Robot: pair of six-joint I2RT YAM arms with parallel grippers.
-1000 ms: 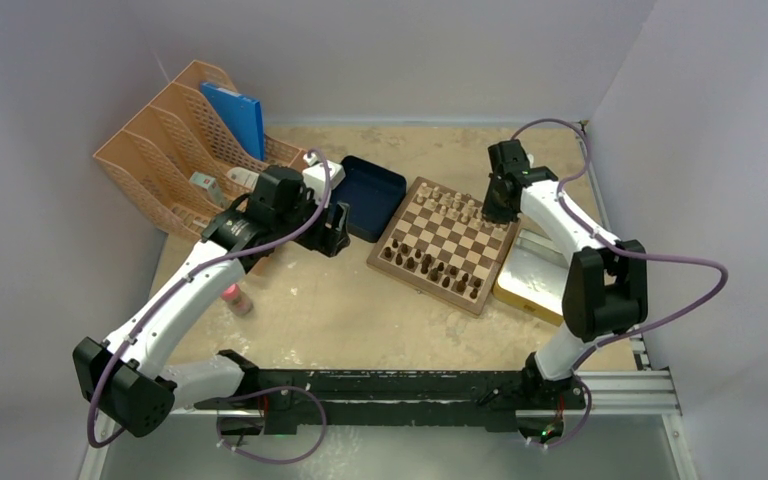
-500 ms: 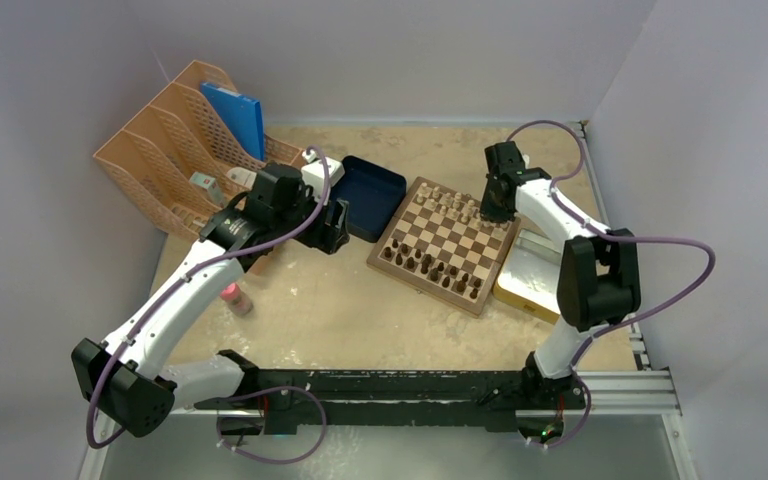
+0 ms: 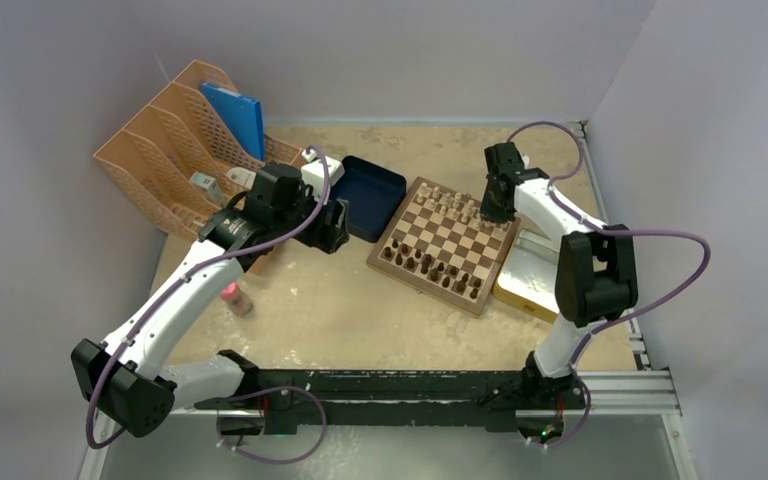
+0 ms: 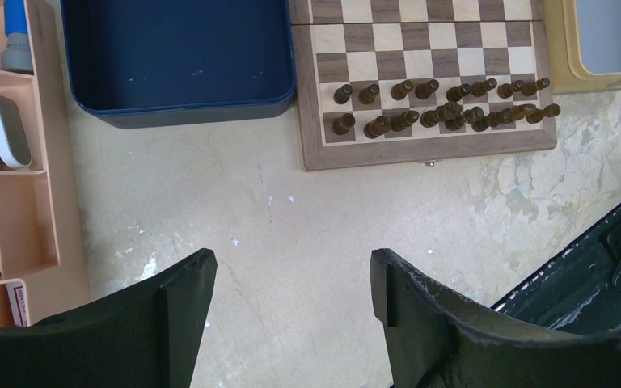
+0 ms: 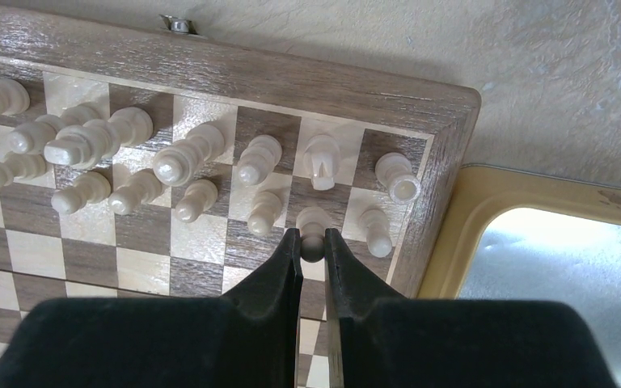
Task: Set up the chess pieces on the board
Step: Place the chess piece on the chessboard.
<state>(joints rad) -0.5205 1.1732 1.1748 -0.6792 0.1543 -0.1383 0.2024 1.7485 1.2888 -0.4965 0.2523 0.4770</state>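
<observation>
Jaws clamp cream pawn on board, row 2, near corner

Bright, even light; sharp focus

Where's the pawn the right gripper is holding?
Right wrist view: the cream pawn is pinched in the right gripper, on the second row of the board, near the corner by the metal tray.

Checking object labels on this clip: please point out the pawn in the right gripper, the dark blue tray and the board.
pawn (image 5: 314, 218): right wrist view, on its pale base.
dark blue tray (image 4: 178, 48): left wrist view, on its bare floor.
board (image 4: 372, 156): left wrist view, on its brown rim.
</observation>
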